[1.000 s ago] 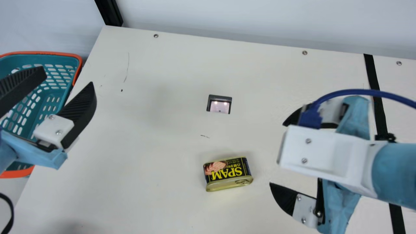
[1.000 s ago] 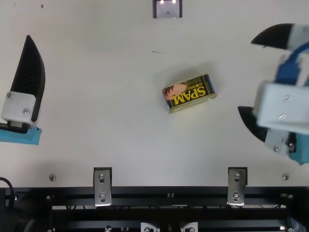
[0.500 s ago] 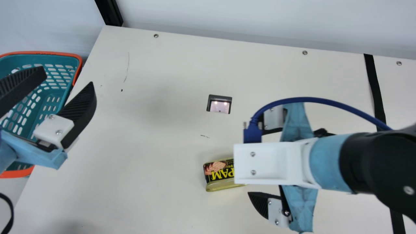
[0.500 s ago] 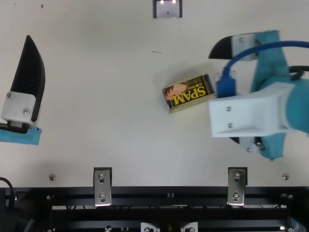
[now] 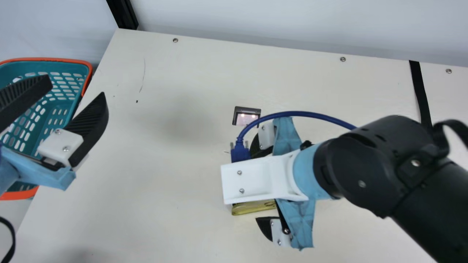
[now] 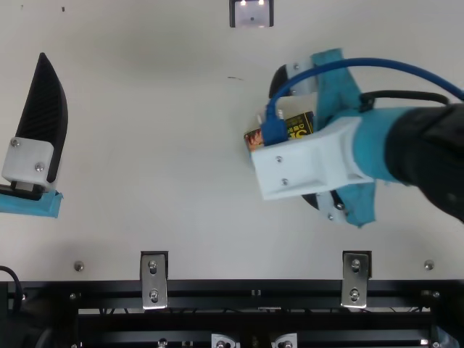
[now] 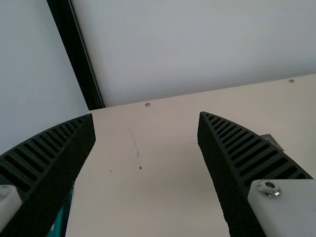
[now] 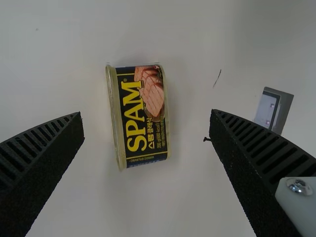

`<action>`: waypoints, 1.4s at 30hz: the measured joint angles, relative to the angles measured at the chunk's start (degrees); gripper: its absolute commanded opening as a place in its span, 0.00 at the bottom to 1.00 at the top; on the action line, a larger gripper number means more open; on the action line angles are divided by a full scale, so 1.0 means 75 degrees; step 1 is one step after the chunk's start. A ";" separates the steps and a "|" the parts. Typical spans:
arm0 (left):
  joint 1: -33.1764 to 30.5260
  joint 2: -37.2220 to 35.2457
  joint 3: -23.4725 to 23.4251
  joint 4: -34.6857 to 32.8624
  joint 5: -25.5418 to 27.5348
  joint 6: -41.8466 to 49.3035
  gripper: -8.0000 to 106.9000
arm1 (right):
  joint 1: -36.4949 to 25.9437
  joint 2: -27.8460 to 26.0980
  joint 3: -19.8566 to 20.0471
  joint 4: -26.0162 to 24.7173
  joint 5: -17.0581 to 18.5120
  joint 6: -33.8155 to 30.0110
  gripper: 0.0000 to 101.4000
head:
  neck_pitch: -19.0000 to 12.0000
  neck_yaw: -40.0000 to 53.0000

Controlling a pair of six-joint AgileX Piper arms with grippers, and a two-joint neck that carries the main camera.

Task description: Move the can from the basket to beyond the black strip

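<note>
The can [image 5: 253,207] lies on the table in the main view, mostly covered by my right gripper [image 5: 255,184], which hovers over it, open. In the right wrist view, the whole can [image 8: 140,116] shows beyond and between the parted fingers of my right gripper [image 8: 146,113], touching neither. At the main view's left, my left gripper [image 5: 76,87] is held open and empty beside and over the basket [image 5: 90,70]; its own wrist view also has the left gripper [image 7: 146,115] with fingers wide apart. The black strip [image 5: 420,91] runs down the table's right part.
A small grey device [image 5: 248,109] sits on the table just behind my right gripper. A black post [image 5: 124,16] stands at the far left table corner. Metal brackets [image 6: 154,279] line the near edge in the top view. A blue cable arches over the right gripper.
My right arm has swung leftward from near the black strip until its gripper is above the can, its fingers staying apart. The left arm and the can have kept still.
</note>
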 measured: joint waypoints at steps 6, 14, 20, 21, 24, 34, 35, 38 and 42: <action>0.0000 0.0000 0.0000 0.0000 0.0000 0.0000 0.85 | 0.0161 0.0558 -0.0110 0.0000 -0.0111 -0.0043 1.00 | 0.0039 0.0000; 0.0000 0.0000 0.0000 0.0000 0.0000 0.0000 0.85 | 0.0279 0.1184 -0.0298 -0.0257 -0.0056 -0.0095 1.00 | 0.0039 0.0000; 0.0000 0.0000 0.0000 0.0000 0.0000 0.0000 0.85 | 0.0282 0.1490 -0.0557 -0.0571 0.0231 -0.0118 1.00 | 0.0000 0.0000; 0.0000 0.0000 0.0000 0.0000 0.0000 0.0000 0.85 | 0.0282 0.1514 -0.0601 -0.0590 0.0276 -0.0118 1.00 | 0.0000 0.0000; 0.0000 0.0000 0.0000 0.0000 0.0000 0.0000 0.85 | 0.0247 0.1646 -0.0755 -0.0704 0.0389 -0.0095 0.00 | 0.0000 0.0000; 0.0000 0.0000 0.0000 0.0000 0.0000 0.0000 0.85 | 0.0041 0.1692 -0.0909 -0.0603 0.0420 0.0171 0.00 | 0.0000 0.0000; 0.0000 0.0000 0.0000 0.0000 0.0000 0.0000 0.85 | 0.0001 0.1659 -0.0886 -0.0603 0.0385 0.0195 0.00 | 0.0000 0.0000; 0.0000 0.0000 0.0000 0.0000 0.0000 0.0000 0.85 | -0.0165 0.1518 -0.0804 -0.0610 0.0332 0.0283 0.00 | 0.0000 0.0000; 0.0000 0.0000 0.0000 0.0000 0.0000 0.0000 0.85 | -0.0466 0.1267 -0.0764 -0.0611 0.0318 0.0336 0.00 | 0.0000 0.0000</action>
